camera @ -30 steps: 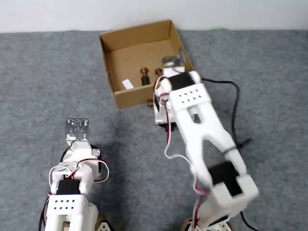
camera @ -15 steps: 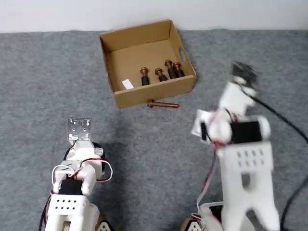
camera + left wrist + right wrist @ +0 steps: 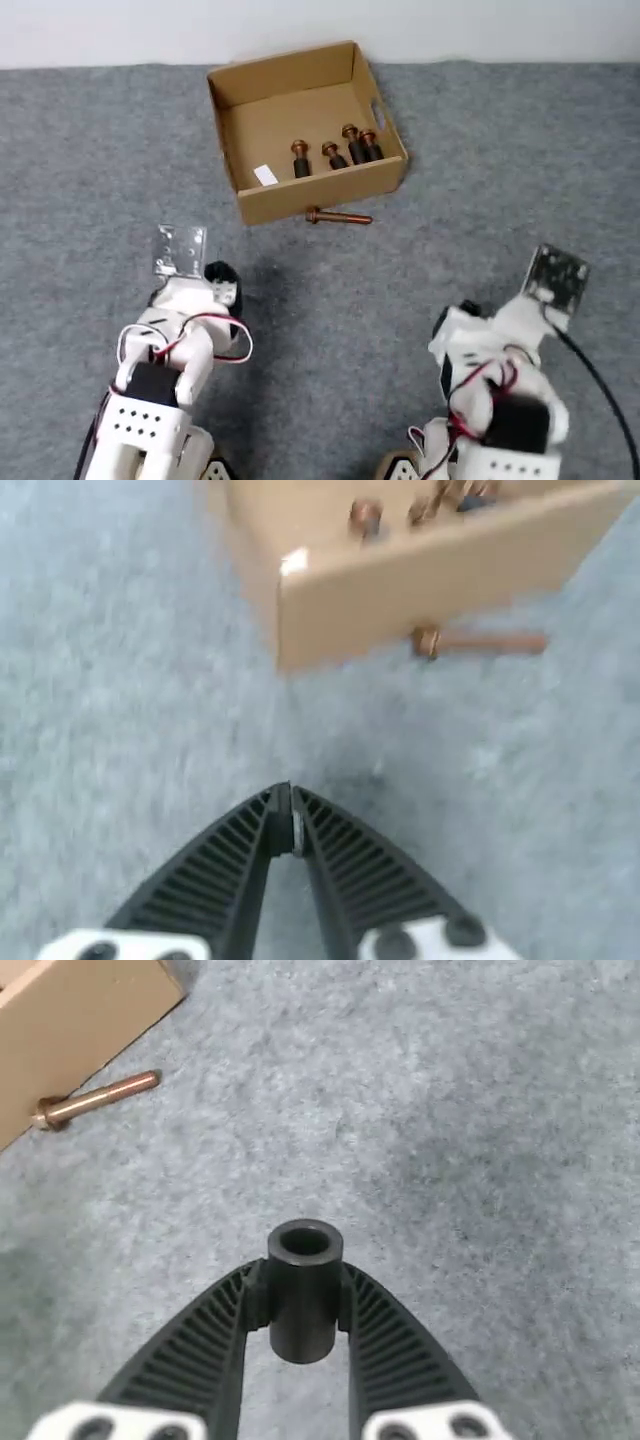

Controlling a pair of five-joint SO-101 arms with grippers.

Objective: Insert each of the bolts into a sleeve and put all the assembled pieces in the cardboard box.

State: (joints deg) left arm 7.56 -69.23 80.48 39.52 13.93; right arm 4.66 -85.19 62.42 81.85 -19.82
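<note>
High view: the cardboard box (image 3: pixel 240 95) sits open on the grey-carpeted table (image 3: pixel 90 160), and everything else is placed from it. Inside it, four assembled pieces (image 3: pixel 336 153) stand in a row along the wall nearest the arms, bolt heads up, with a small white tag (image 3: pixel 265 175) beside the end one. Just outside that same wall, a single bare bolt (image 3: pixel 340 216) lies flat on the carpet, at a slight angle to the wall and near it.

Both arms are well back from the box. The left arm (image 3: pixel 170 350) is off the box's tag-side corner; its pincer (image 3: pixel 283 798) is clenched on nothing, tips meeting above the carpet and pointing toward the box. The right arm (image 3: pixel 500 390) is farther off on the opposite side. Its pincer (image 3: pixel 300 1272) is grasping a black sleeve (image 3: pixel 304 1305), held upright with its open bore facing the wrist camera, apart from the loose bolt by the box.
</note>
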